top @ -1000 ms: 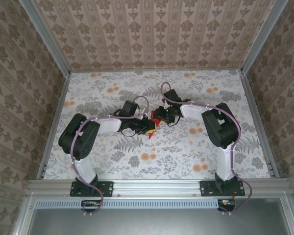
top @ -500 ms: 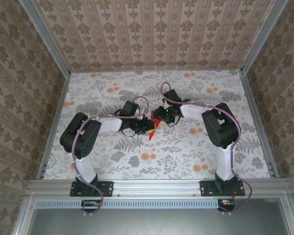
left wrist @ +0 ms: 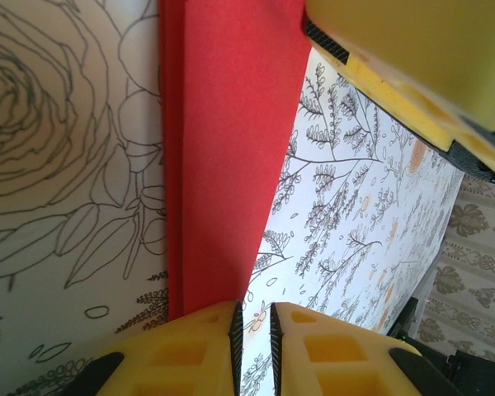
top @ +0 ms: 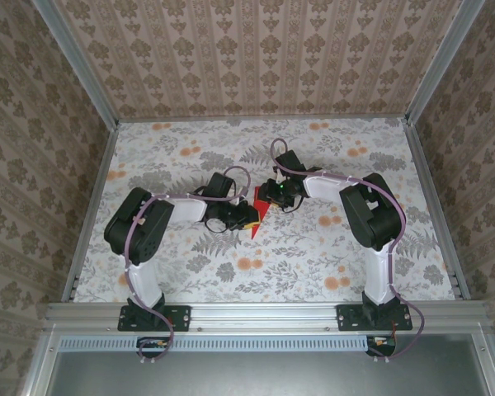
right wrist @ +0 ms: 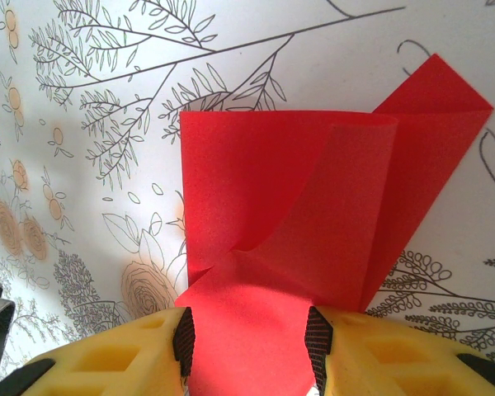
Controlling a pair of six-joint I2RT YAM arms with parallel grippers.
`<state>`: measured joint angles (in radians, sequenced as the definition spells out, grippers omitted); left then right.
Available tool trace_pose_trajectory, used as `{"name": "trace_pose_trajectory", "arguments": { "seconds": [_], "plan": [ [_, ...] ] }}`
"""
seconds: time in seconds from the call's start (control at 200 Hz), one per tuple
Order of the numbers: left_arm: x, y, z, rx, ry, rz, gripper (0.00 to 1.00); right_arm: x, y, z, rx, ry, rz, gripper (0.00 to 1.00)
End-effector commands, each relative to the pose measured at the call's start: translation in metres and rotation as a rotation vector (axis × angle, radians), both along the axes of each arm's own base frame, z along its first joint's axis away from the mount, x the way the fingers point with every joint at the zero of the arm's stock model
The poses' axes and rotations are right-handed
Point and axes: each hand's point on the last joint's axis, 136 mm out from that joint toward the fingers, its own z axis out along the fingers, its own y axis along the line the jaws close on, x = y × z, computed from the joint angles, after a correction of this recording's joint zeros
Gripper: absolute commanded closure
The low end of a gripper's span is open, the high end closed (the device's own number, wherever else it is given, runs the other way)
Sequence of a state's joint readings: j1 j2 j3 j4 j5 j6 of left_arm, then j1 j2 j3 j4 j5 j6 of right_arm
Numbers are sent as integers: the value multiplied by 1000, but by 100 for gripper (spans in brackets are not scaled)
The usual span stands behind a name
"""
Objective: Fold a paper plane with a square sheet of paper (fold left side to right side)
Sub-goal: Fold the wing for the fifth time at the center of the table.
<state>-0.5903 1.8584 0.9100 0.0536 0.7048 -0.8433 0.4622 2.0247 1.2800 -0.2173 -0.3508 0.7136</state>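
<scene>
Top external view: the left arm's elbow has slid a little toward 3 o'clock. The left gripper [left wrist: 252,334] is almost shut beside the red paper [top: 261,213] mid-table. The right gripper [right wrist: 249,346] is over it, half open. Folding goes on.

Around me the table [top: 330,256] lies bare on its far strip, its right side and the near band by my bases, so either arm can sweep there freely. The crowding is at the middle: my left end effector [top: 246,216] and my right end effector [top: 264,196] sit close together over the red paper [top: 258,216], leaving hardly any gap between them. The patterned walls [top: 256,58] and the metal frame [top: 264,313] hem in the table on every side.
</scene>
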Motion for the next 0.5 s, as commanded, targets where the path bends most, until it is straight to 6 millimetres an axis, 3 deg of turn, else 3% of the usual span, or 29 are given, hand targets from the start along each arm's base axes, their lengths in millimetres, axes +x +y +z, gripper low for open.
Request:
{"name": "trace_pose_trajectory", "arguments": {
  "seconds": [0.0,0.285,0.495],
  "plan": [
    [-13,6,-18,56,33,-20,81,-28,-21,-41,-115,144,-18,55],
    [-20,9,-26,111,51,-27,81,-25,-19,-37,-108,130,-14,55],
    [-27,23,-37,220,64,-24,84,-6,-10,-4,-37,13,-6,55]
  ]
}}
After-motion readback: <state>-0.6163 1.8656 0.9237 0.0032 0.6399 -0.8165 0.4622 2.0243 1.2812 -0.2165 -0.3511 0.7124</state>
